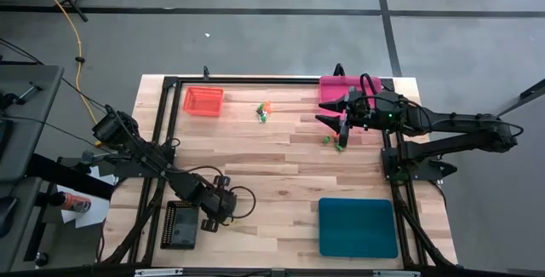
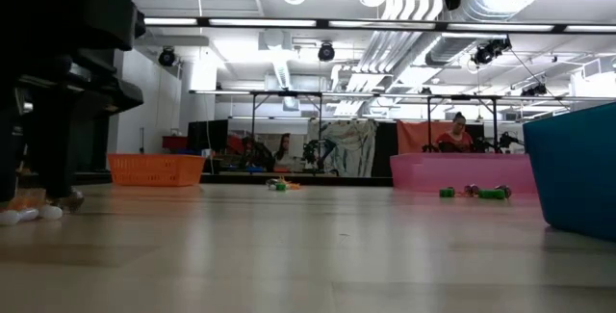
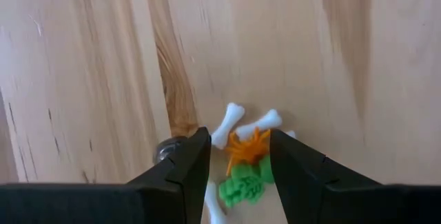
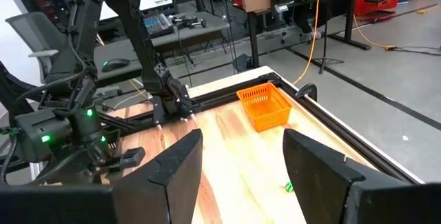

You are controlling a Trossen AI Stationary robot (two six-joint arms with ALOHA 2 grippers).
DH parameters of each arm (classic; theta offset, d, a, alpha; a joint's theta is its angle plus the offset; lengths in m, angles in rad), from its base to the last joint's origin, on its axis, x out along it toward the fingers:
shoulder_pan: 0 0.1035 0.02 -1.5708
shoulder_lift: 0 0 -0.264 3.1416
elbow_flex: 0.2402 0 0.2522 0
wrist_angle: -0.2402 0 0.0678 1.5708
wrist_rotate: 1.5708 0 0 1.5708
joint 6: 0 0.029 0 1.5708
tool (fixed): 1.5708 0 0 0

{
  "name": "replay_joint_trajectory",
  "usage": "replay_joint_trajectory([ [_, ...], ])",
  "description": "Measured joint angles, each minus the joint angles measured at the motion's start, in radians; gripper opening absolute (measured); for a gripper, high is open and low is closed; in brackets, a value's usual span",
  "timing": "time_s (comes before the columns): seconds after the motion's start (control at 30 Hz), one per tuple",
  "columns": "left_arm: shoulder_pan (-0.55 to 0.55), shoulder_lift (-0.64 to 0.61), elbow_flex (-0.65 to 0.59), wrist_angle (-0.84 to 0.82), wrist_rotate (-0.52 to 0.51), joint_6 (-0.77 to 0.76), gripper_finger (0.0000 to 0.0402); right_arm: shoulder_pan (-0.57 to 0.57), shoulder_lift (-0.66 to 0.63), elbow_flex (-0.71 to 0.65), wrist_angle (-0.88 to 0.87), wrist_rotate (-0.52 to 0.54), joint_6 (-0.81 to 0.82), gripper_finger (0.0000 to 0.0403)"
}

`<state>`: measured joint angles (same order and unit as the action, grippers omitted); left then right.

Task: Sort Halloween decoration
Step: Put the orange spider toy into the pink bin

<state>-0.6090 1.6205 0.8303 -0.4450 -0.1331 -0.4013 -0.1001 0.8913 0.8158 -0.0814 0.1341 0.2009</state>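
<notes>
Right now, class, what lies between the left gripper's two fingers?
In the left wrist view, an orange trinket and a green trinket sit between the left gripper's open fingers, with white bones on the wooden table.

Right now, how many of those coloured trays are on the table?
4: an orange tray at the far left, a pink tray at the far right beside the right claw, a teal tray at the near right, a black tray at the near left.

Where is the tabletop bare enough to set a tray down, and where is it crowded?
Bare wood between the orange tray and black tray, and mid-table toward the teal tray. Crowded by the pink tray, where the right claw hangs over green trinkets.
</notes>
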Motion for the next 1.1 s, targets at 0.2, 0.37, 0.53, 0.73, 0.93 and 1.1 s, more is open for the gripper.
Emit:
replay_joint_trajectory([
  [0.2,-0.002,0.012,0.0,-0.005,0.02,-0.008,0.0127,0.0,0.0,0.0,-0.001,0.0,0.0,0.0197],
  [0.37,0.0,0.033,0.0,-0.004,0.019,-0.008,0.0113,0.0,0.0,0.0,-0.005,0.0,0.0,0.0197],
  [0.53,0.0,0.039,0.0,-0.002,0.017,-0.007,0.0085,0.0,0.0,0.0,-0.005,0.0,0.0,0.0197],
  [0.73,0.0,0.035,0.0,-0.003,0.016,-0.006,0.0037,0.0,0.0,0.0,-0.005,0.001,0.0,0.0197],
  [0.93,0.001,0.031,0.001,-0.004,0.025,-0.007,0.0003,0.0,0.0,0.0,-0.005,0.016,0.0,0.0197],
  [1.1,0.001,-0.004,-0.001,-0.027,0.036,-0.007,0.0001,0.0,0.0,0.0,-0.005,0.016,-0.001,0.0197],
])
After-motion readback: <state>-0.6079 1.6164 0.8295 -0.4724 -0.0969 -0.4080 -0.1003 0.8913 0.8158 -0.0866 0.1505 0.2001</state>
